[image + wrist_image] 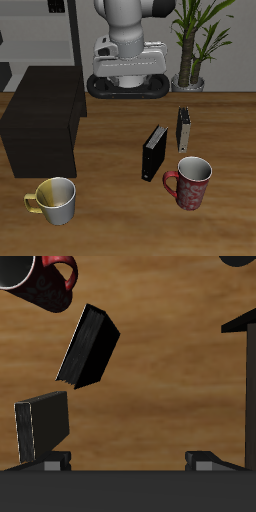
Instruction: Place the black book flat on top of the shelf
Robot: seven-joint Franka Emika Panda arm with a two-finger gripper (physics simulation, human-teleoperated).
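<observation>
The claw point(128, 459) hung open, empty, well behind the upright black book point(153, 153). Risk: descending off-centre could topple it toward the red mug point(190, 182) nearby.

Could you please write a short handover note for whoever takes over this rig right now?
Gripper: holds nothing; it is open, its fingertips show far apart in the wrist view.
Black book: standing upright on the table, untouched, just behind the red mug, with the smaller book farther back.
Shelf: top bare.
Yellow mug sits near the front edge.
Done: nothing yet.
Left: grasp the black book, carry it over, lay it flat on the shelf.
</observation>
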